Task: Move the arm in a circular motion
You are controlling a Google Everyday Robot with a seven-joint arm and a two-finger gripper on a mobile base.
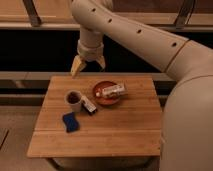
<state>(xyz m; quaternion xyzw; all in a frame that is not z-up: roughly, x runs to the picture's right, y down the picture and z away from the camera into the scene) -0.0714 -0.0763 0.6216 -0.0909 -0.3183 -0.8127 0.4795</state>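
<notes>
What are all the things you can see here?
table: one, light wood, middle of view
mug: one, white, dark inside, left of table's centre
small box: one, mostly white, just right of the mug
sponge: one, blue, in front of the mug
bowl: one, orange-red, toward the back
packet: one, white, lying in the bowl
arm: one, cream, reaching in from the right
gripper: one, yellowish, open, above the table's back edge

A wooden table [125, 125] holds a red bowl [110, 100] at 1 o'clock with a white packet [113, 90] lying across it, a white mug [75, 105] at 10, and a blue sponge [70, 122] at 8.
</notes>
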